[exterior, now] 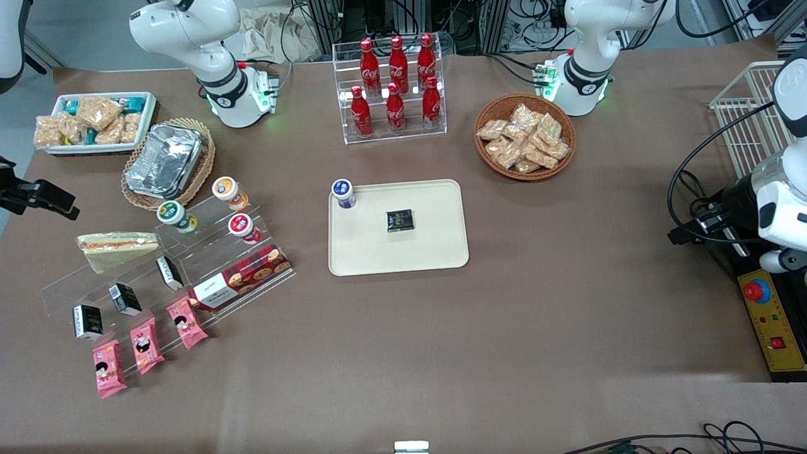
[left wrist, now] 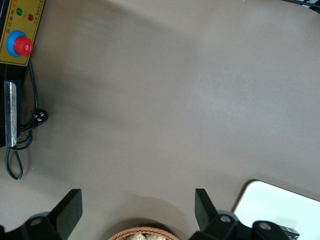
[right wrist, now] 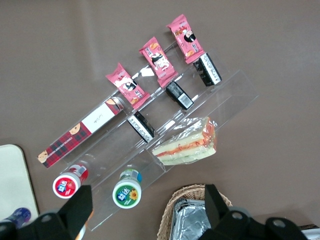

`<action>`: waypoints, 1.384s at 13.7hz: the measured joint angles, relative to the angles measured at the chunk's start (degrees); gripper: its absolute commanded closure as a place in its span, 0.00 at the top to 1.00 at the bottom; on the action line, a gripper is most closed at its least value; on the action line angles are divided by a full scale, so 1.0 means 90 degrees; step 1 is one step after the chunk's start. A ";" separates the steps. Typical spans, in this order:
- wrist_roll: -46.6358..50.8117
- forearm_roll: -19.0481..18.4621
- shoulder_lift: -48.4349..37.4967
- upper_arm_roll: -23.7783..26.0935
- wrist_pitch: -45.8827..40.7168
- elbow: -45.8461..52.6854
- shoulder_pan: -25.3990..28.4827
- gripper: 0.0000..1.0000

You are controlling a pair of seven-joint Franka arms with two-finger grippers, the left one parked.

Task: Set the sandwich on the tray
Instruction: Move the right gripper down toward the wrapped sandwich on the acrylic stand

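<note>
Sandwich [exterior: 118,248] sits on the clear acrylic stand [exterior: 208,243] w/ the cups, toward the working arm's end, well apart from the tray [exterior: 397,249]. Gripper [right wrist: 145,210] hangs above that stand, fingers [right wrist: 80,202] spread wide, nothing in them. Tray's got a small bottle [exterior: 343,192] + a black packet [exterior: 400,221] on it.

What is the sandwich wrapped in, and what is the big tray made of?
The sandwich looks wrapped in thin clear plastic film: it is shiny and crinkly, and the bread and red-orange filling show through. The tray looks like smooth matte beige plastic, with rounded corners and a low moulded rim. The gripper hangs open above the sandwich's clear stand.
</note>
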 measured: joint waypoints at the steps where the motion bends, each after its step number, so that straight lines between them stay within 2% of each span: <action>1: 0.0000 0.0000 -0.0001 0.0000 -0.0004 0.0027 0.0000 1.00; 13: 0.0088 0.0000 0.0023 -0.0009 -0.0155 -0.0036 0.0000 1.00; 15: 0.0676 0.0000 0.0072 -0.0012 0.0027 -0.0106 -0.0002 1.00; 19: 0.2636 0.0147 0.0152 -0.0010 0.0545 -0.0432 -0.0008 1.00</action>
